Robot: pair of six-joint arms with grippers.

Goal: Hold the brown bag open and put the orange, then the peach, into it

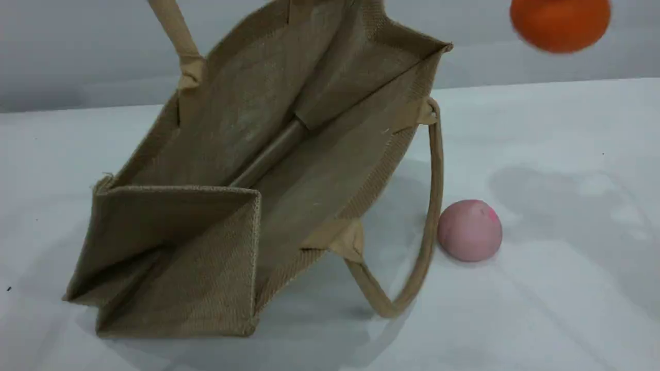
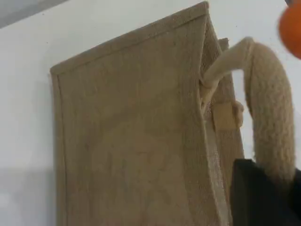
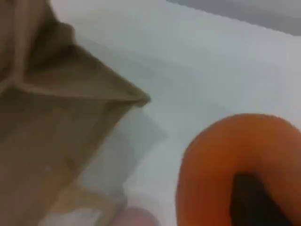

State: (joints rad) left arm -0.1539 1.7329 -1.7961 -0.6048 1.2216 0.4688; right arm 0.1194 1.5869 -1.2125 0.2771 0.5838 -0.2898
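Two grips, both clamped tight: my left gripper point(image 2: 264, 197) on the brown bag's point(image 1: 247, 170) raised handle point(image 2: 268, 108), my right gripper point(image 3: 254, 200) on the orange point(image 1: 559, 23) — aloft, right of the bag's open mouth. The peach point(image 1: 469, 230) rests on the table point(image 1: 567, 299) beside the drooping handle point(image 1: 432, 206).

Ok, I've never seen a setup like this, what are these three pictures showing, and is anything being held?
It's a robot with two arms at a white table. The wide picture comes from a fixed camera looking down across it; the two close-ups come from cameras on the arms' wrists. The left jaws are shut on one beige padded loop handle of the large tan-brown woven jute bag, tilting it with its mouth open. The right jaws hold the bright orange round fruit in the air. The pale-pink round peach rests on the table beside the bag's other handle.
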